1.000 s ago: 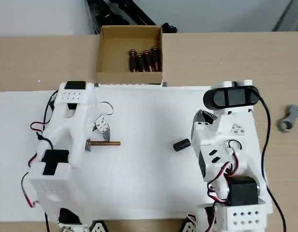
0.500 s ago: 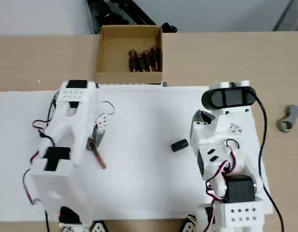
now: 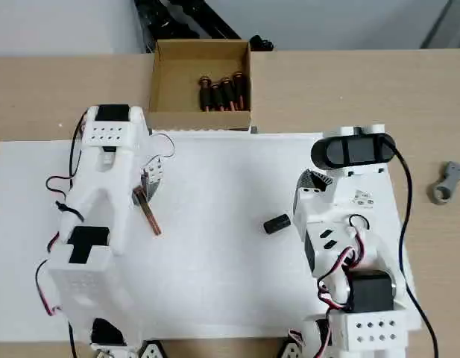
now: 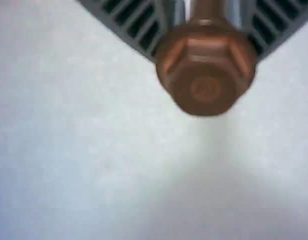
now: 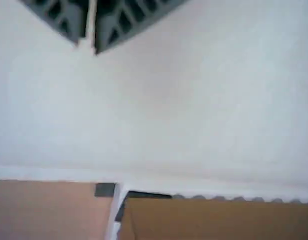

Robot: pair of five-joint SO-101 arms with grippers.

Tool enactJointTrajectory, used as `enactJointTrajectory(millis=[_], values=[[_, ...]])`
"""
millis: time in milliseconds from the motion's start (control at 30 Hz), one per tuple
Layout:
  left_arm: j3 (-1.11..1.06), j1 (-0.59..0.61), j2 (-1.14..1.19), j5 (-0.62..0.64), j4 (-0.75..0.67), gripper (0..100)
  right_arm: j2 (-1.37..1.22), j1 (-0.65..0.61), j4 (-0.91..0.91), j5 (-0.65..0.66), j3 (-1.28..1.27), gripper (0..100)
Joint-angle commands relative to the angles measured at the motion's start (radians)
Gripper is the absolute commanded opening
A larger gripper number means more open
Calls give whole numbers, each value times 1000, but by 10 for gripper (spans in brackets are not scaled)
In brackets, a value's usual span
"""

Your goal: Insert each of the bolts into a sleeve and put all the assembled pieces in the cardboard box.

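On the white sheet (image 3: 215, 283) covering the wooden tabletop (image 3: 36, 89), the left arm's fingers (image 4: 125, 19) are clamped on a copper-coloured hex-head bolt (image 3: 148, 214), gripping the shank just behind the head. The head faces the wrist camera, and in the high view the free end slants away from the fingers toward the front of the sheet and a little to the right. Behind it, at the sheet's back edge, stands the open brown cardboard box (image 3: 161, 82) with four assembled pieces (image 3: 223, 92) lying inside. Farther right, well apart from the bolt on bare sheet, the short black cylindrical sleeve (image 3: 277, 224) lies on its side, its long axis running roughly left to right with a slight tilt. The right arm's fingers (image 5: 128, 14) are pressed almost together with nothing between them, and they sit near the sleeve, much nearer than the left arm's. As I judge it, the insertion depends on bringing the bolt's axis in line with the sleeve's bore, so the right arm is the one placed to take the sleeve.
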State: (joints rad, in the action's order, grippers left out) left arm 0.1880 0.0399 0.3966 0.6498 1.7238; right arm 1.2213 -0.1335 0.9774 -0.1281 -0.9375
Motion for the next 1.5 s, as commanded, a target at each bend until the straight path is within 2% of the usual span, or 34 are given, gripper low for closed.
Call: enactJointTrajectory(millis=[0, 133, 300, 433, 600, 833, 1033, 1233, 1467], values=[[70, -14, -143, -103, 31, 5, 45, 8, 16, -126, 6, 3], [94, -38, -321, -301, 26, 5, 76, -1, 90, -247, 6, 4], [114, -78, -546, -427, -6, 5, 74, -85, 145, -331, 2, 4], [114, -75, -689, -476, -17, 6, 19, -156, 128, -382, 5, 4], [105, -74, -815, -535, -6, 6, -131, -157, 87, -390, 28, 4], [-45, -74, -1002, -571, -6, 6, -444, -139, 76, -509, 176, 4], [-193, -72, -1142, -577, -6, 6, -700, -128, 220, -582, 368, 4], [-272, -72, -1218, -577, -8, 6, -846, -139, 383, -643, 537, 4], [-291, -72, -1224, -577, -8, 7, -946, -139, 404, -664, 551, 5]])
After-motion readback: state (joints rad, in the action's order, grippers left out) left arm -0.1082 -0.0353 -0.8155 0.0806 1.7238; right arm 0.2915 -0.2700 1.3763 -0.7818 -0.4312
